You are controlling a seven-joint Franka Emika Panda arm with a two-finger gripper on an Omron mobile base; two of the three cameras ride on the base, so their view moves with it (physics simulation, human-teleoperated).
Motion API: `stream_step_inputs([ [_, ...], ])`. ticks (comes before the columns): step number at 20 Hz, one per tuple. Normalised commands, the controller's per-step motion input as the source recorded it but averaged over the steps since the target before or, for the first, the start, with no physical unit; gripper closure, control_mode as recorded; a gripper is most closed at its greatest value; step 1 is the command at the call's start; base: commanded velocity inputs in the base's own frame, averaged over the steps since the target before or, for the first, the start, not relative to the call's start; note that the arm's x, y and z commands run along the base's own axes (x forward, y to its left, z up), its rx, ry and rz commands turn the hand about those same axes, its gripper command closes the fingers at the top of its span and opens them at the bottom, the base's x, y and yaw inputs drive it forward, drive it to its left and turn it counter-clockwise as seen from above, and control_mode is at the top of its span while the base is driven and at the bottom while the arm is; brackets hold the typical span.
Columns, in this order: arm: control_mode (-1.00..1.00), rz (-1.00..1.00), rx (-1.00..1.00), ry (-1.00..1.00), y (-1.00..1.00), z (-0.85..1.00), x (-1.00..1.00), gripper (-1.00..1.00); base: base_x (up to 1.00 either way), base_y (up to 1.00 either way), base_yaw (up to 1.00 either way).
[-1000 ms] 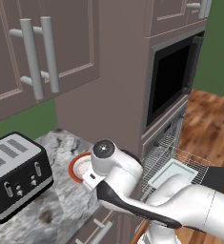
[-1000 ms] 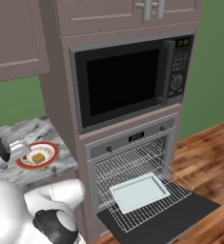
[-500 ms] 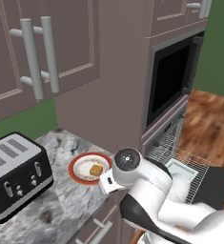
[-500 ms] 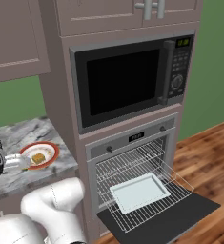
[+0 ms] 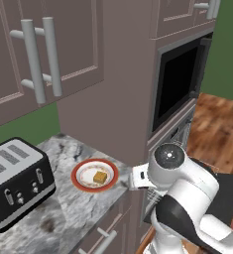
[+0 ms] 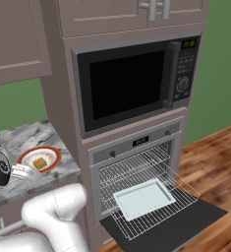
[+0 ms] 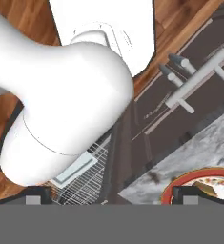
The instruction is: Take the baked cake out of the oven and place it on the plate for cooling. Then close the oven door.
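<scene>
Cake [image 5: 100, 176] sits on plate [image 5: 83, 169]; right view shows oven door [image 6: 176, 227] down.

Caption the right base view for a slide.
Baked cake resting on the plate; oven door open, baking tray on the rack.

Golden cake [image 5: 100, 176] flat on orange-rimmed plate [image 5: 81, 170], oven [image 6: 136, 183] door [image 6: 186, 224] hanging open
</scene>
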Motion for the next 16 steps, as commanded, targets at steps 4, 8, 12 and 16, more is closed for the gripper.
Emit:
stream_step_inputs([
  [4, -1.00, -0.17, 0.22, -0.03, -0.83, 0.13, -0.24, -1.00, 0.00, 0.00, 0.00],
  [8, -1.00, -0.18, 0.22, 0.00, -0.81, 0.06, -0.20, -1.00, 0.00, 0.00, 0.00],
  [12, -1.00, -0.16, 0.20, 0.00, -0.84, 0.01, -0.14, -1.00, 0.00, 0.00, 0.00],
  [16, -1.00, -0.13, 0.18, -0.05, -0.86, 0.00, -0.16, -1.00, 0.00, 0.00, 0.00],
])
